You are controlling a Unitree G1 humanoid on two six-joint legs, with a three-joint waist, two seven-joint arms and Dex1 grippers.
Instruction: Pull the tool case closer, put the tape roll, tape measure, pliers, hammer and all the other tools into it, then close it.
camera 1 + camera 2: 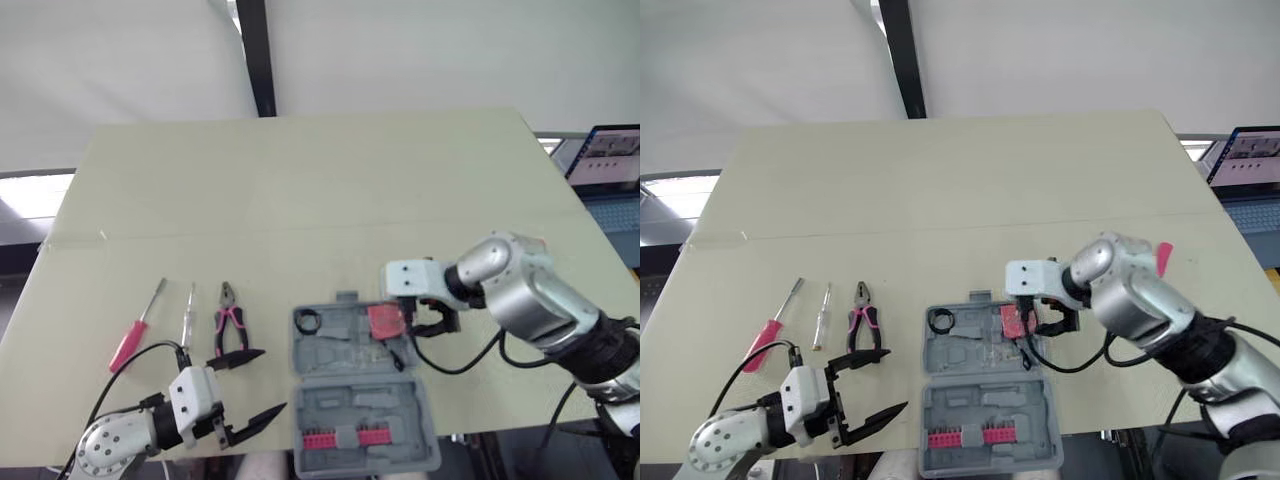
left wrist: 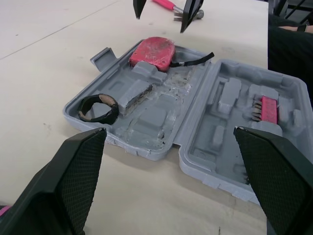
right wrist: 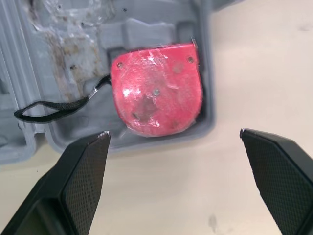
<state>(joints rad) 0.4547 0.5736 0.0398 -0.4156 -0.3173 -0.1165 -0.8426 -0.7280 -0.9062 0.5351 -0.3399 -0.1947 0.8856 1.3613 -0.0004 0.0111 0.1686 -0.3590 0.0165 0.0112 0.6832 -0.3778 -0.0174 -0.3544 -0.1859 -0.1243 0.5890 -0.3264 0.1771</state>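
I'm looking down at the grey tool case [image 1: 392, 398], which is lying open and flat near the front edge of the worktop [image 1: 300, 190], its two halves spread one behind the other. The black tape roll [image 1: 307, 321] is sitting in the far half's left corner pocket, and the red tape measure [image 3: 156, 88] is resting in that half's right corner pocket, its black strap [image 3: 49, 110] trailing across the moulding. A row of red bits [image 1: 345, 437] is sitting in the near half. My right hand [image 3: 173, 133] is hovering over the tape measure with its fingers spread wide, touching nothing. My left hand [image 1: 272, 380] is hanging near the front edge, left of the case, also spread and gripping nothing. The pink-handled pliers [image 1: 230, 325] are lying just left of the case, with a clear-handled screwdriver [image 1: 187, 315] and a red-handled screwdriver [image 1: 135, 335] lying farther left. The hammer [image 2: 165, 4] is lying on the worktop to the right of the case.
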